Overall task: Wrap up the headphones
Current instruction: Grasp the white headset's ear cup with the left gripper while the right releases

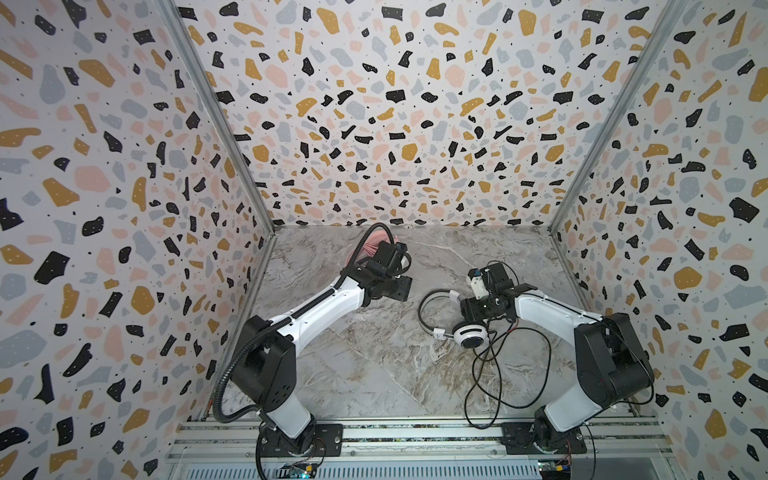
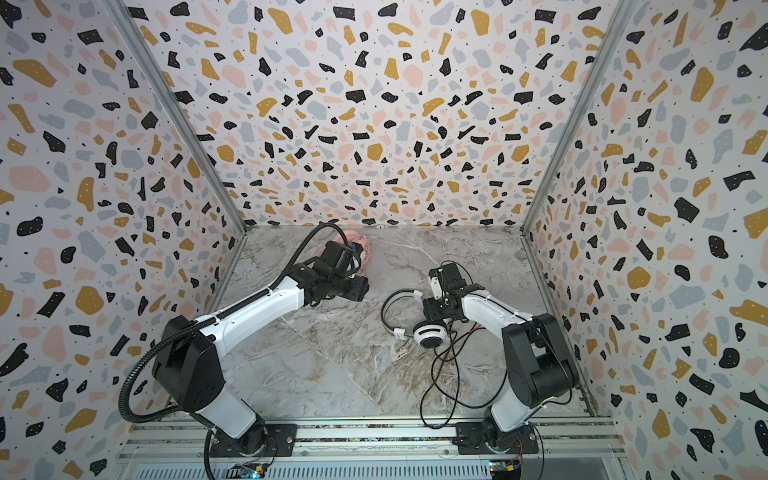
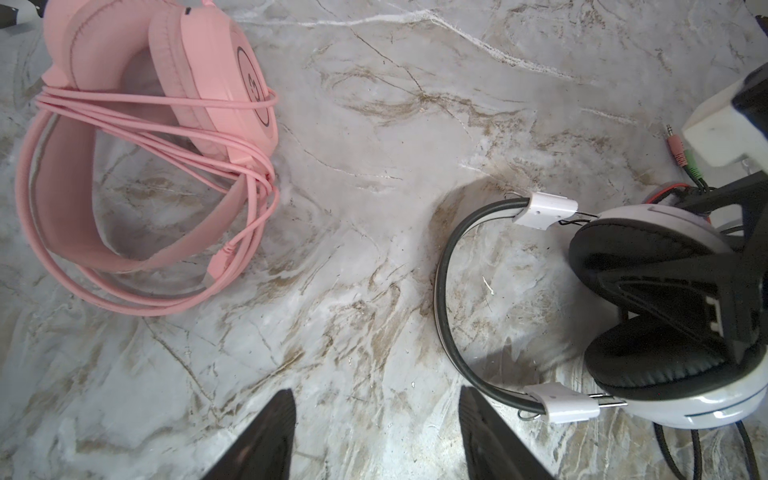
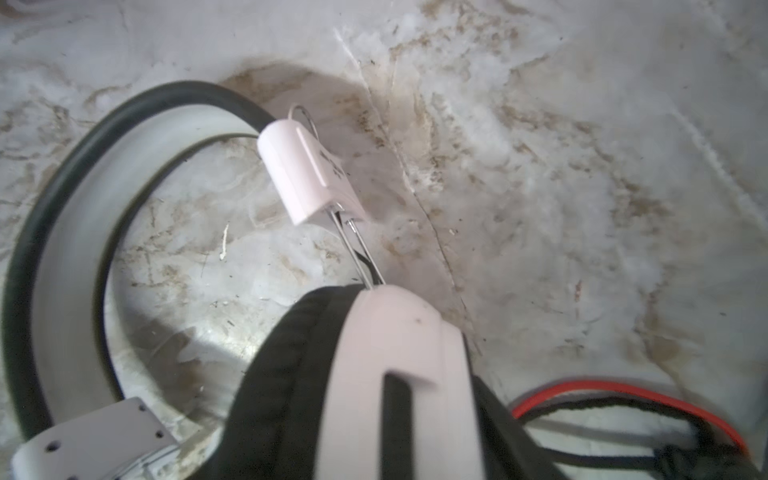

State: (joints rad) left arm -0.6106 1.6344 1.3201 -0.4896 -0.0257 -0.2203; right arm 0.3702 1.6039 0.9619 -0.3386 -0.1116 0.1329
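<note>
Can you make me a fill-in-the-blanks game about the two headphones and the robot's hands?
1. The wrapped headset, with its cable wound around it, is ____ all over.
2. The white headset has a loose cable that is ____ in colour.
3. The left gripper holds nothing, and its jaws are ____.

Missing words: pink; black; open.
</note>
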